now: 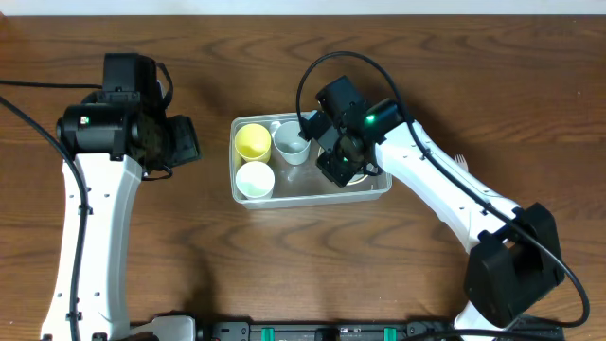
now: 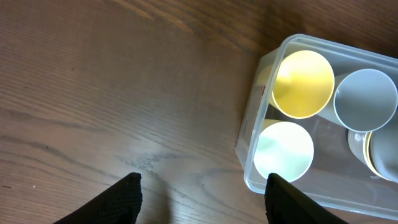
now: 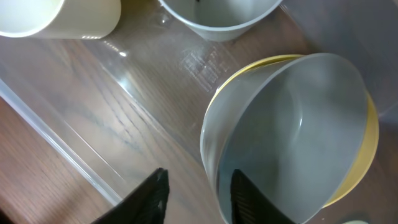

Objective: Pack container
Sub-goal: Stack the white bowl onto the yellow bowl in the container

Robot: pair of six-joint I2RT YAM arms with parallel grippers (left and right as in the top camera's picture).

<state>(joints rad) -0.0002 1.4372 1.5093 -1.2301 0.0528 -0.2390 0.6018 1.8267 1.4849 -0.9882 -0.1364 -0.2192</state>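
Note:
The clear container [image 1: 311,200] lies mid-table. It holds a yellow cup [image 1: 252,140], a pale cup [image 1: 255,179], a grey-white cup [image 1: 292,142] and, at its right end, a grey bowl [image 3: 298,124] nested in a yellow bowl [image 3: 371,134]. My right gripper [image 3: 199,173] reaches down into that end. Its jaws straddle the grey bowl's rim: one finger lies inside the bowl, while the other stands outside with a gap to the wall. My left gripper [image 2: 203,180] hangs open and empty over bare table left of the container [image 2: 249,149].
The wooden table [image 1: 284,265] runs all round the container. The right arm [image 1: 445,194] slants from the front right corner to the tub. The left arm [image 1: 90,218] stands along the left side.

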